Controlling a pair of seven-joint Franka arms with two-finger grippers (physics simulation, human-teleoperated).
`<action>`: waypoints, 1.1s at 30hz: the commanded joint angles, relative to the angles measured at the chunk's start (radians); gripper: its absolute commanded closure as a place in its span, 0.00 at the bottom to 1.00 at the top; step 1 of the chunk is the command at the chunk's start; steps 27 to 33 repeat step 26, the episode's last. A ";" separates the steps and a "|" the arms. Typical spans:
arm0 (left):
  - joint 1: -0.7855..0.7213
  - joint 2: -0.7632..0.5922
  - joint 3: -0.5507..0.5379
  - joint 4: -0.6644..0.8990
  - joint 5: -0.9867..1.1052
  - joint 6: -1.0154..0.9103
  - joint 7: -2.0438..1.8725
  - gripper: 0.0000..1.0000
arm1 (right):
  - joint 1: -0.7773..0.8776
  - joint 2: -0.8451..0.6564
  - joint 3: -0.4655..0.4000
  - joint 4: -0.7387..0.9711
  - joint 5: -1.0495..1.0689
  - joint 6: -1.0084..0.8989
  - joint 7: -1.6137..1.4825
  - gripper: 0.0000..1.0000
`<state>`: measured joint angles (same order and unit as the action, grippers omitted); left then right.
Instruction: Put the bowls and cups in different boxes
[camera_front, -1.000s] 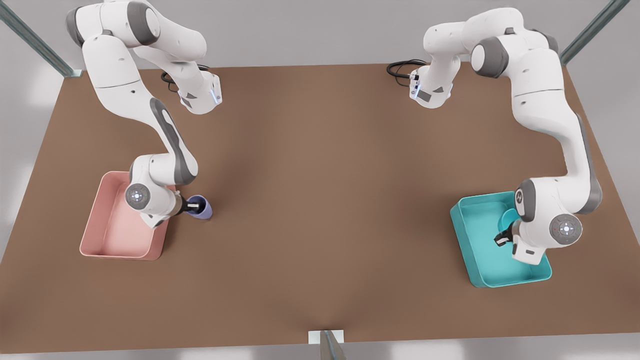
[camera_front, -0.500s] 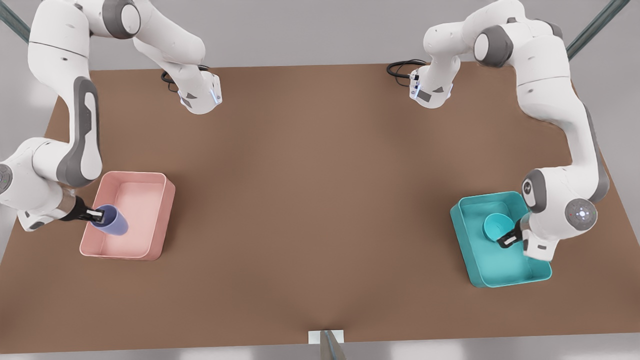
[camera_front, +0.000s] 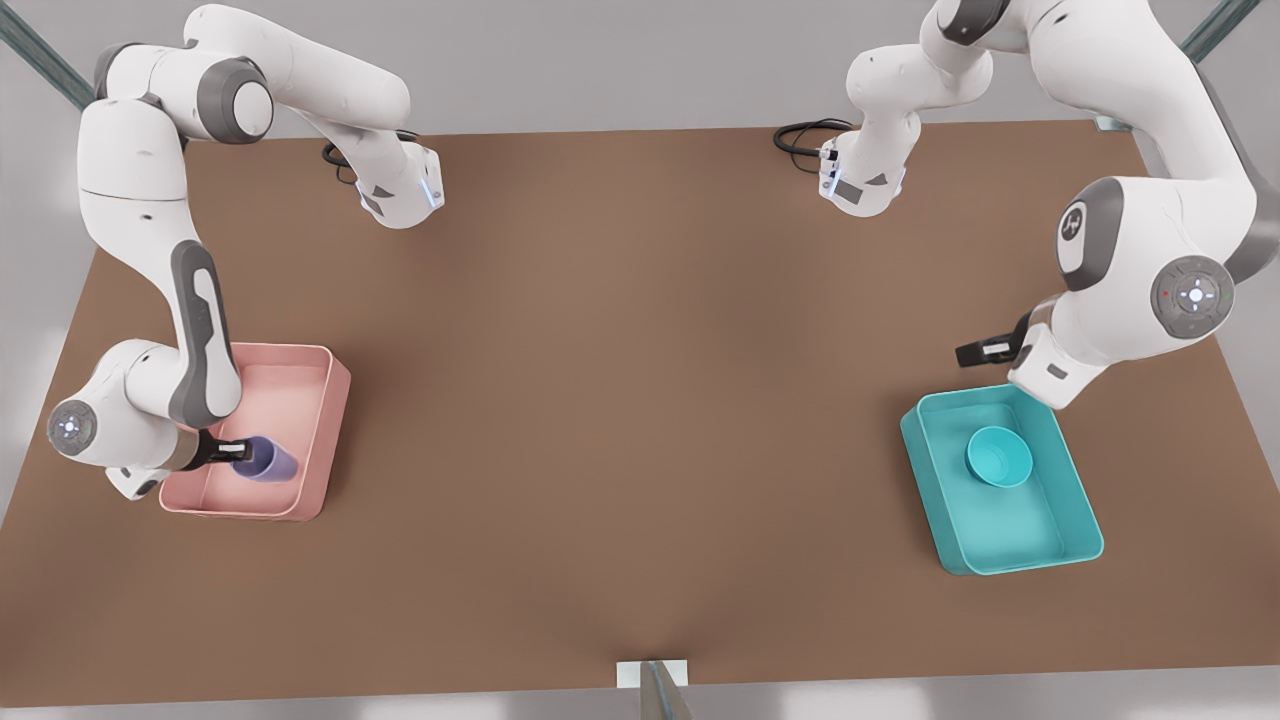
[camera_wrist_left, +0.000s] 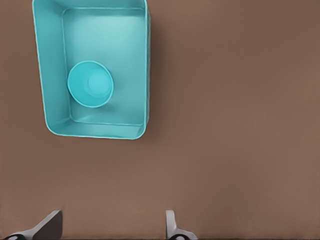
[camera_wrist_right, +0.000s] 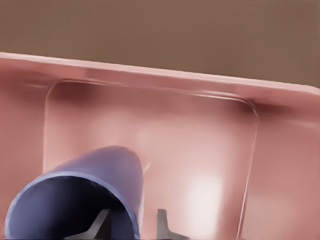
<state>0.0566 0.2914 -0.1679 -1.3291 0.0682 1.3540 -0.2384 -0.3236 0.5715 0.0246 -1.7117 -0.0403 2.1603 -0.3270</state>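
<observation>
The cup (camera_front: 268, 461) goes in the pink box (camera_front: 318, 440); the bowl (camera_front: 999, 456) sits in the teal box (camera_front: 1070, 490).

The cup looks light, hard and smooth, so it could slip; its thin rim is the best place to pinch. The right gripper (camera_front: 232, 450), at the lower left of the front view, has its jaws part open around that rim, one finger (camera_wrist_right: 102, 224) inside, with the cup tipped on its side low in the box. The left gripper (camera_front: 975, 352), at the right, hangs above the teal box, jaws wide and holding nothing.
</observation>
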 joint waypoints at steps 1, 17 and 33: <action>0.000 -0.002 -0.001 -0.001 -0.007 -0.059 0.172 0.00 | 0.000 -0.001 0.000 0.001 0.034 0.006 -0.178 0.00; 0.005 0.002 -0.001 -0.001 0.001 -0.055 0.172 0.00 | 0.127 -0.324 0.081 0.245 0.046 -0.723 0.270 0.00; 0.005 0.003 -0.001 -0.001 0.001 -0.055 0.174 0.00 | 0.149 -0.513 0.086 0.132 0.026 -0.718 0.378 0.00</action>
